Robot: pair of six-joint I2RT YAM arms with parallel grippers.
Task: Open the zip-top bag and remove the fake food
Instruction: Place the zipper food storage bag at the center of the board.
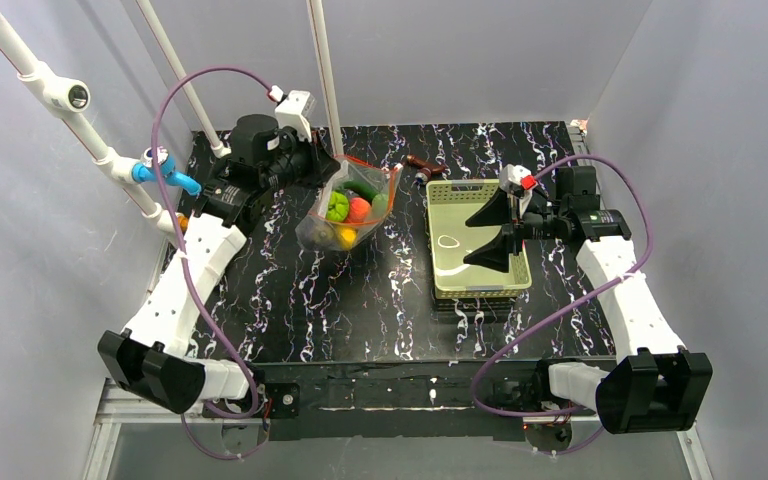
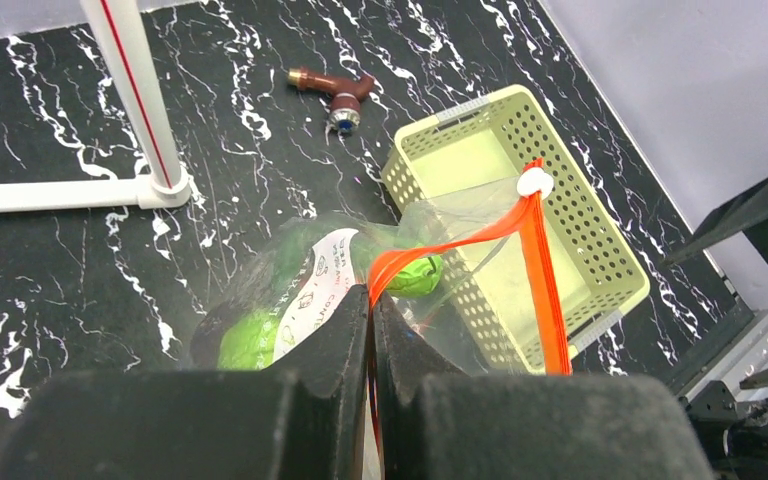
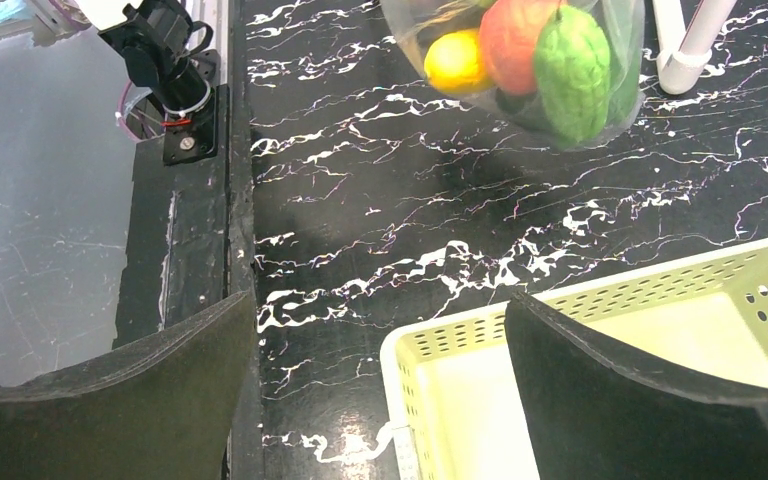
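The right gripper [image 1: 490, 232] is hovering wide open and empty over the basket [image 1: 432, 240]; it should be taking the zipper strip [image 2: 538, 270] squarely on its free lip. Beyond, the left gripper [image 2: 371, 300] is pinching that strip tight, with the zip-top bag [image 1: 345, 215] hanging from it and the fake food [image 1: 352, 208] sagging inside.

Clear crinkly zip-top bag [image 1: 318, 226] with red-orange zipper strip [image 2: 543, 285]; green, red-orange and yellow plastic fake food [image 3: 572, 70] inside. Yellow-green perforated plastic basket [image 2: 602, 236]. Black counter [image 1: 360, 300] with white marble veining.
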